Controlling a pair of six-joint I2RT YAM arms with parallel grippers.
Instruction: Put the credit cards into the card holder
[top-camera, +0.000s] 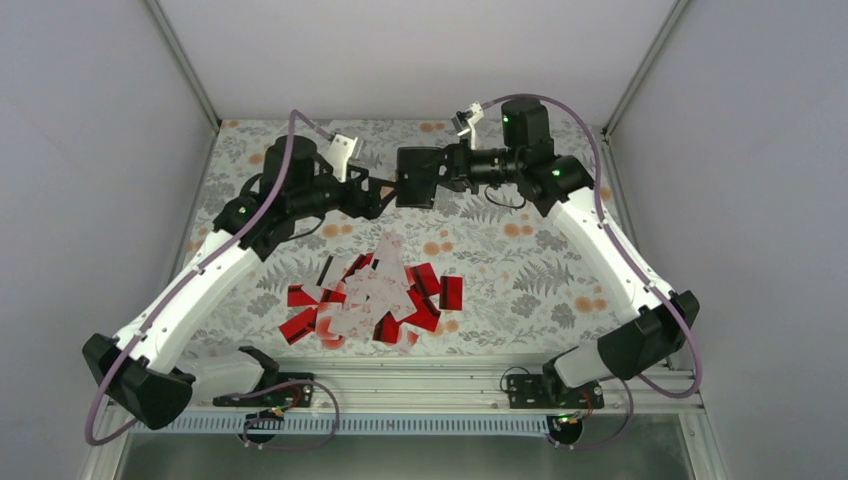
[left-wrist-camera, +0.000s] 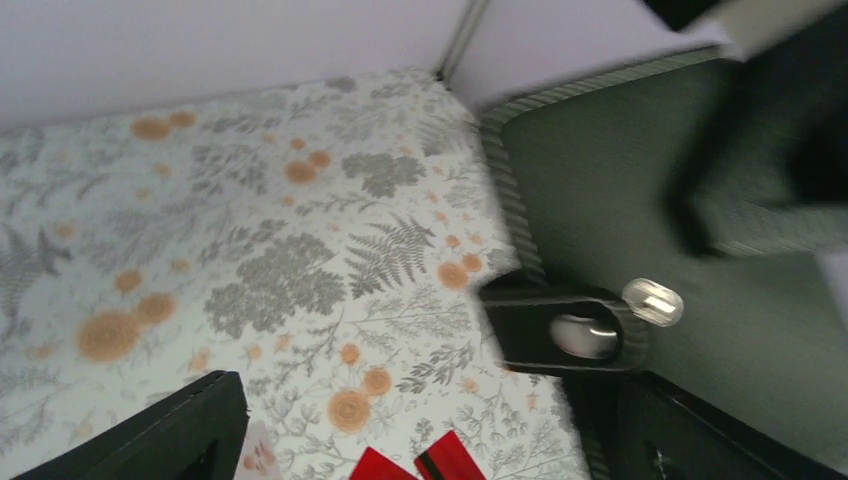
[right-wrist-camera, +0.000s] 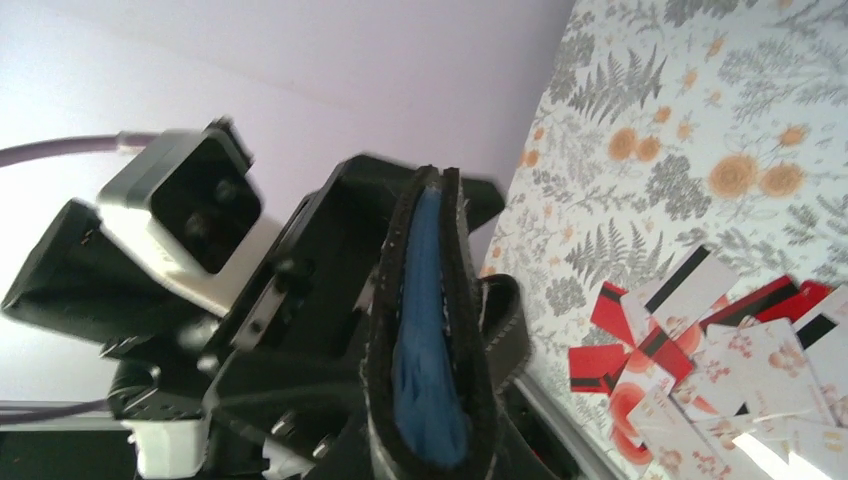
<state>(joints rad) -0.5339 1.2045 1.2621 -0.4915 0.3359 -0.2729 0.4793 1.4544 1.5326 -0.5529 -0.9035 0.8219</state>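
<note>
Two arms reach inward, meeting above the far table (top-camera: 520, 262). Right gripper (top-camera: 436, 177) clamps the card holder (top-camera: 412, 180) edge-up; left gripper (top-camera: 384, 196) is spread wide beside it. Credit cards (top-camera: 372, 300) lie heaped below.

Left arm (top-camera: 195, 290) and right arm (top-camera: 605, 250): white shells, black joints, purple-grey cables (top-camera: 290, 140), small green lights (top-camera: 553, 172); left end effector (top-camera: 385, 195) and right end effector (top-camera: 445, 170) black

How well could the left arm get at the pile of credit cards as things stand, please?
Probably yes: the left fingers look open and empty beside the card holder, and the credit cards lie uncovered nearer its base, with nothing between.
</note>
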